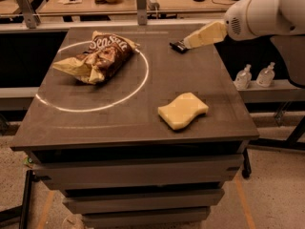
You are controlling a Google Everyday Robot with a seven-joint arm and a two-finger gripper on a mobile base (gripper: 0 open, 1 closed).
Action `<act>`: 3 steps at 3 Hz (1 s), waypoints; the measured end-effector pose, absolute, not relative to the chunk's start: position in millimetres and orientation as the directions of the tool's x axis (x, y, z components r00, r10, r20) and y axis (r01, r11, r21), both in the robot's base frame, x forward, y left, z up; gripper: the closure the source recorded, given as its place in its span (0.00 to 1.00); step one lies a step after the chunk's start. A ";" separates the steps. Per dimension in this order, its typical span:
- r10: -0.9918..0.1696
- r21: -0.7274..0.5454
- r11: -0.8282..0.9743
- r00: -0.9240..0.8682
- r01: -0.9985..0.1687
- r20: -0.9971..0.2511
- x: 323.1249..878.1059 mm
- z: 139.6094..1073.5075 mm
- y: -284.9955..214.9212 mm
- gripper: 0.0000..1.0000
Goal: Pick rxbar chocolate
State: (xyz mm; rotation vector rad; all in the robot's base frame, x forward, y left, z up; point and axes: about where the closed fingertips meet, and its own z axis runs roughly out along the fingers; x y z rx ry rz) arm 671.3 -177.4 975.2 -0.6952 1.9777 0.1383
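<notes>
Cream plastic gripper (188,43) low at the far right of the worktop, tip right at the small flat black wrapped rxbar chocolate (177,46); spread or closed, impossible to tell. Nearer, on the dark grey worktop (119,123), a wavy yellow sponge (183,110). Left, a crinkled brown-and-yellow "Sea Salt" chip bag (97,58), mostly inside a white painted circle (147,70).
</notes>
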 end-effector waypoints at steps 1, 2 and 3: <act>-0.351 -0.180 0.871 -0.321 -0.458 -0.879 705.3 956.4 -168.7 0.00; -0.275 -0.152 0.912 -0.294 -0.382 -0.915 733.3 940.6 -166.4 0.00; -0.240 -0.136 0.928 -0.278 -0.348 -0.930 755.5 927.5 -167.2 0.00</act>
